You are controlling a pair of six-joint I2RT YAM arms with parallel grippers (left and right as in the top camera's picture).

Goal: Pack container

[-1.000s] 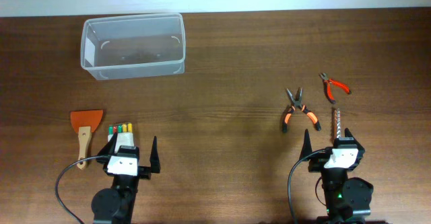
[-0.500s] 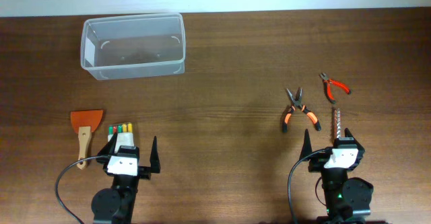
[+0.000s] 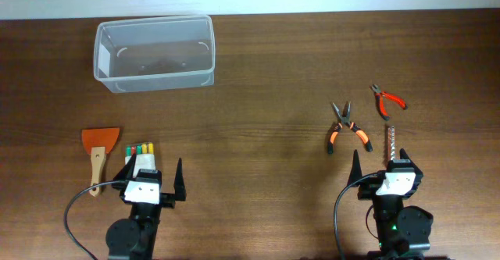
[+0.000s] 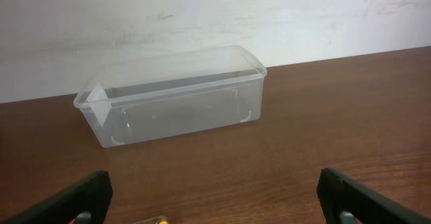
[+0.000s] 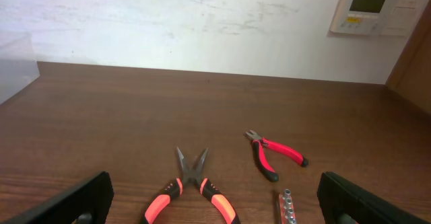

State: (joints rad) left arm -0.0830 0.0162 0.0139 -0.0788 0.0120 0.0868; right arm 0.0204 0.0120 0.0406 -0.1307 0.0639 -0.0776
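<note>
An orange scraper (image 3: 99, 147) lies on the robot's side of the container (image 3: 154, 53), off its left end. The left gripper (image 3: 151, 176) waits well short of the container, jaws spread and empty. The bin, upright and empty, looks light, stiff and slick; pinching one rim wall should hold it. Far right of it lie orange pliers (image 3: 346, 127), red cutters (image 3: 387, 100) and the right gripper (image 3: 383, 169), likewise spread and empty.

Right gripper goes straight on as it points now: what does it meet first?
Right gripper, jaws open: most likely the white wall beyond the brown wooden table; depth is unclear.
</note>
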